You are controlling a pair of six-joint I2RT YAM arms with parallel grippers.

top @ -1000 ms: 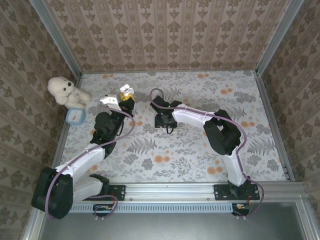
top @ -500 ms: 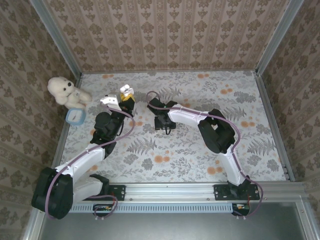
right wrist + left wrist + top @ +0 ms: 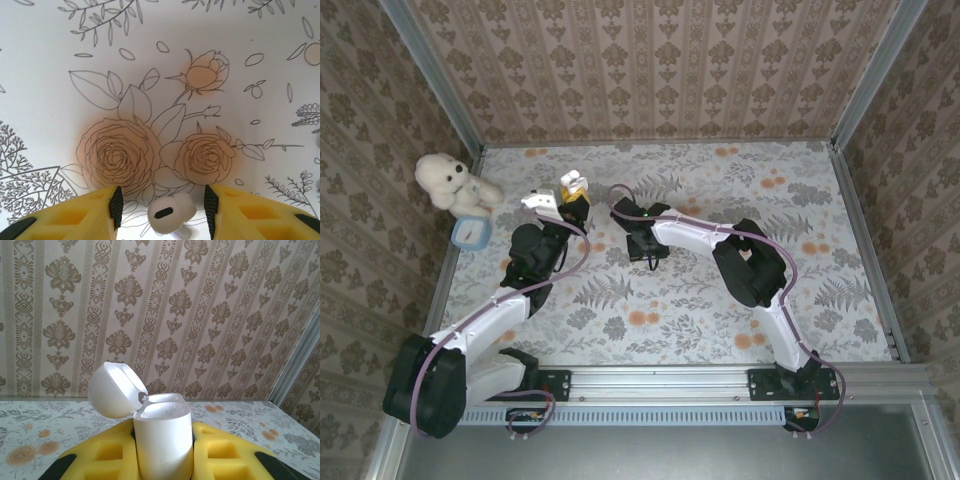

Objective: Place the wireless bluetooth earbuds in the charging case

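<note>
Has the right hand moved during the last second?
Yes. The right hand has shifted slightly to the left in the top view, toward the white plush toy.

Left arm [image 3: 485,320], right arm [image 3: 688,232]: white shells, bulky black joints. Purple cable [image 3: 804,310] looping along each, slack in places. Black bases [image 3: 538,380] bolted to aluminium rail [image 3: 660,384]. Fingers [image 3: 65,216] bright yellow, hollow pockets moulded in, ribbed black pads [image 3: 116,205] on inner faces.

Damask-papered walls [image 3: 660,70], floral tabletop [image 3: 670,325]
</note>
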